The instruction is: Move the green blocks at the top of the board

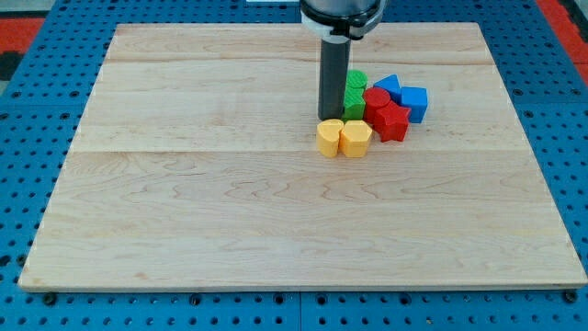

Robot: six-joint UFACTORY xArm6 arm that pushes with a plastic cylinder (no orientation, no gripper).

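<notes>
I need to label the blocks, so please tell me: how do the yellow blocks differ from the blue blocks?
The yellow blocks lie at the cluster's bottom-left edge, just below my tip; the blue blocks lie at its top right, away from my tip. The yellow blocks look rounded, the blue blocks angular. Both pairs sit touching, beside the red blocks.

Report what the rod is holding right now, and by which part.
Nothing is held: my tip only pushes. It stands at the view's left of the green blocks, just above the two yellow blocks; contact cannot be told.
</notes>
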